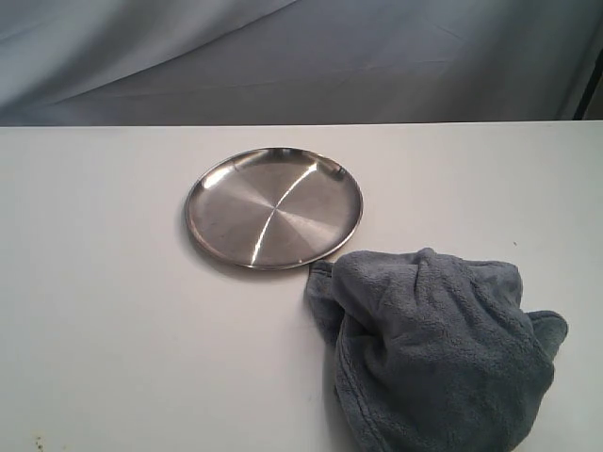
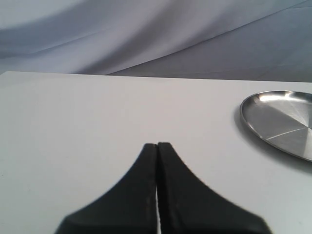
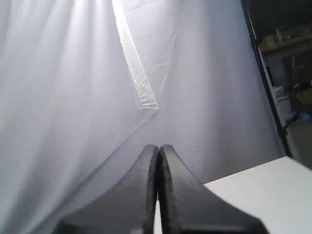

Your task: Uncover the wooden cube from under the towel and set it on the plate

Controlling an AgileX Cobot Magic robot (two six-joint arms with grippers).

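Left pincer: two black fingers pressed together along their whole length, tips meeting, nothing held between them. It is poised over a bare stretch of the white desk. In the left wrist view the plate lies well apart from the tips, off to one side, and only part of its rim and bowl falls inside the picture.

Right pincer: black fingers likewise closed tip to tip, gripping nothing. It points at a white draped backdrop and not down at the work surface; only a corner of the desk shows beyond the fingers. A dark upright pole edges the drape, with dim, blurred shelving behind it.

Exterior view: the plate, a round, shallow, shiny steel dish with a raised rim and radial reflections, rests flat on the desk somewhat left of centre, its bowl bare. The towel, a thick blue-grey terry cloth, is heaped in soft folds at the lower right, running off the bottom edge of the picture. Its upper left corner comes just beside the near rim of the plate; whether the two touch cannot be told. A small lobe of cloth juts out on the right side of the heap.

The wooden cube shows in none of the views. The towel is bunched into a raised mound, and whether the cube sits beneath it cannot be told. Grey folded fabric hangs behind the far edge of the desk.
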